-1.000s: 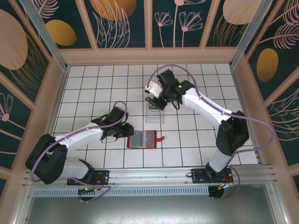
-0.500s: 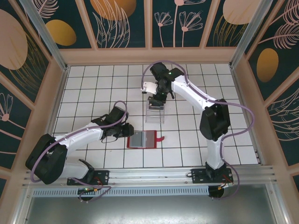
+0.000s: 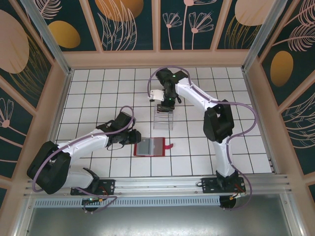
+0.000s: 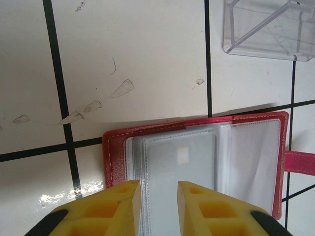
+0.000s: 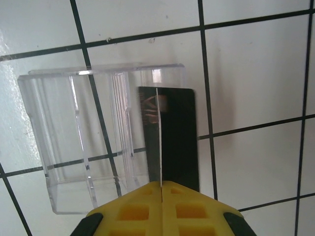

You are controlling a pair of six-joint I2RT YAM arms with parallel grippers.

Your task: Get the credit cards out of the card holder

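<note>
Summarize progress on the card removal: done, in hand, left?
Done: card holder lies open, one dark credit card is out. In hand: right gripper pinches that card edge-on at the clear box; left gripper is at the holder's sleeves. Left: release the card; the sleeves look pale, so I can't tell if more cards remain.

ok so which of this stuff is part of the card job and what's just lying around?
In the job: wallet; card, pinched in the right gripper; left gripper, jaws apart over the wallet.
Also in the job: clear box, as the card is being lowered into it.
</note>
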